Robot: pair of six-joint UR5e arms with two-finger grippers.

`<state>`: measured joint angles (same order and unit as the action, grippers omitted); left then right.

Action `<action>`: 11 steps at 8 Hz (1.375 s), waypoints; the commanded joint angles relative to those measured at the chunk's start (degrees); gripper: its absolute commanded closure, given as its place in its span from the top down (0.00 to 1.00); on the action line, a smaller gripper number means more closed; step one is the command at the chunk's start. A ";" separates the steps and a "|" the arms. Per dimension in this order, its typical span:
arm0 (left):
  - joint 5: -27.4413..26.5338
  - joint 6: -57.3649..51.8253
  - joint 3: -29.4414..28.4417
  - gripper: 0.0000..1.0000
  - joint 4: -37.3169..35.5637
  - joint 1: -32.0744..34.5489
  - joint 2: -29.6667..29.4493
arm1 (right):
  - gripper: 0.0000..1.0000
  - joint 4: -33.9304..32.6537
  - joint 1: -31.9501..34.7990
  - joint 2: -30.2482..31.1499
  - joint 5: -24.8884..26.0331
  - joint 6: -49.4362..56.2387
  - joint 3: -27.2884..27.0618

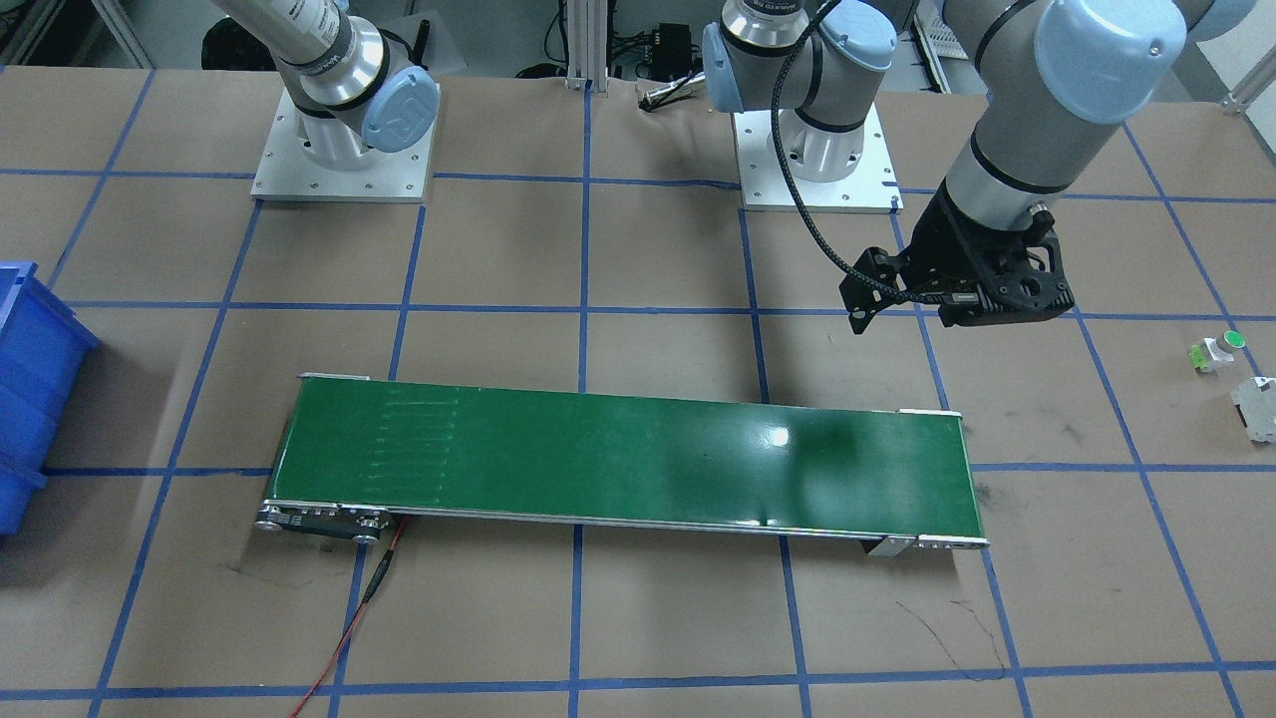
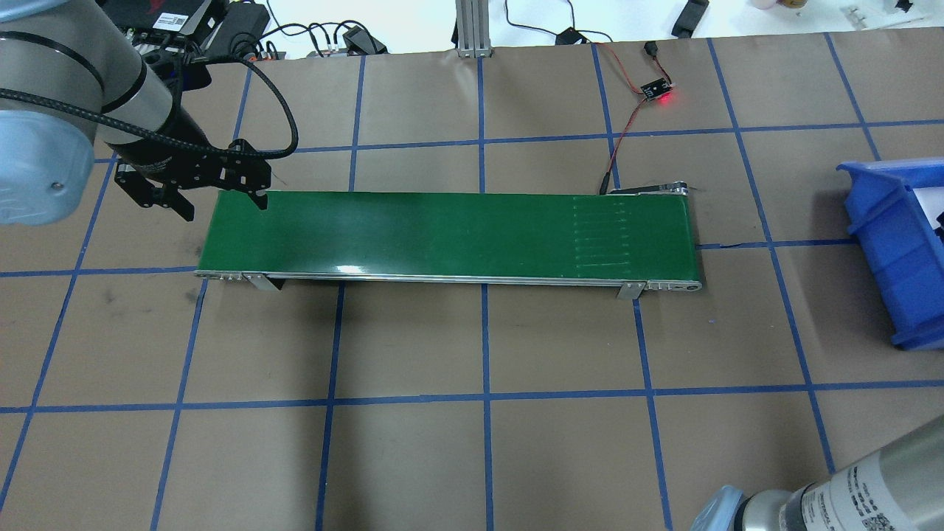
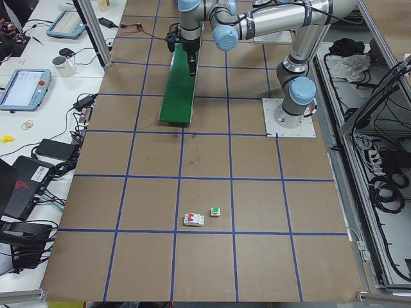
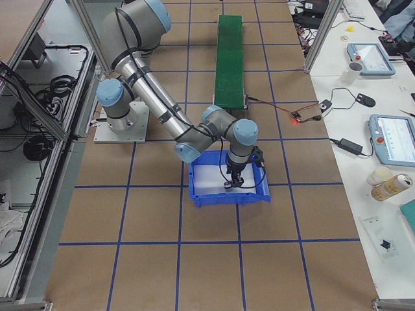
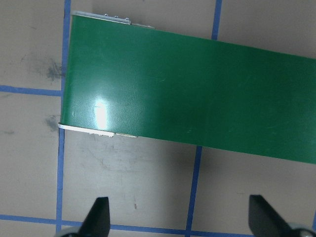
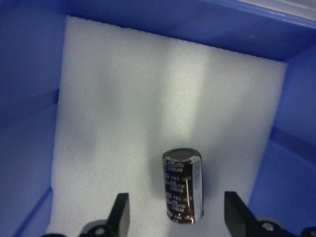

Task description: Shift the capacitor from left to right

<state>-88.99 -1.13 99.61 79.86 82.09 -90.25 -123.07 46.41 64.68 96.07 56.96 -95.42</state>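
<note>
Capacitor is inside the blue bin, lying on its side on the white foam liner. The sleeve is dark with a pale stripe down one side. The bin sits on the counter off the right end of the green conveyor, apart from it, with a strip of brown paper between.

Right claw is down in the bin with its fingers spread. The capacitor stands between them with a gap on each side, so nothing is gripped (the wrist view shows daylight on both sides of the can). In the side view the right arm bends over the bin, wrist pointing straight down.

Left claw is at the conveyor's other end, the left one, hovering above the counter just off that end's corner. Its fingers are wide apart and nothing is between them, only brown paper and blue tape below. The belt surface is bare green with a glare spot near that end.

Two other parts lie on the counter well beyond the conveyor's left end: a white part with a green round cap and a white-grey blocky part, just beside each other.

A small board with a red light is near the conveyor's right end, on the side away from the robot, with a red-black wire running to the conveyor frame.
</note>
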 commanded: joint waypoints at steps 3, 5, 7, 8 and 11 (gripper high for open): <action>-0.04 -0.19 -0.03 1.00 2.05 0.09 1.31 | 1.00 16.58 2.00 14.90 -3.32 -6.56 1.81; 0.04 -0.27 -0.03 1.00 2.05 0.00 1.13 | 1.00 27.83 6.91 21.24 -3.88 -14.02 2.78; -0.39 -0.45 -0.03 1.00 2.75 0.00 1.22 | 1.00 33.58 16.20 24.52 -3.61 -23.06 4.79; -0.39 -0.45 -0.12 1.00 2.84 0.00 1.22 | 1.00 34.56 22.17 24.79 -3.18 -28.77 6.11; -0.40 -0.45 -0.03 1.00 2.84 -0.09 1.22 | 1.00 34.74 38.71 25.32 -3.43 -45.48 8.67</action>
<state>-89.42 -1.58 99.56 82.65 82.02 -89.04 -88.47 75.85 89.86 93.06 21.28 -88.20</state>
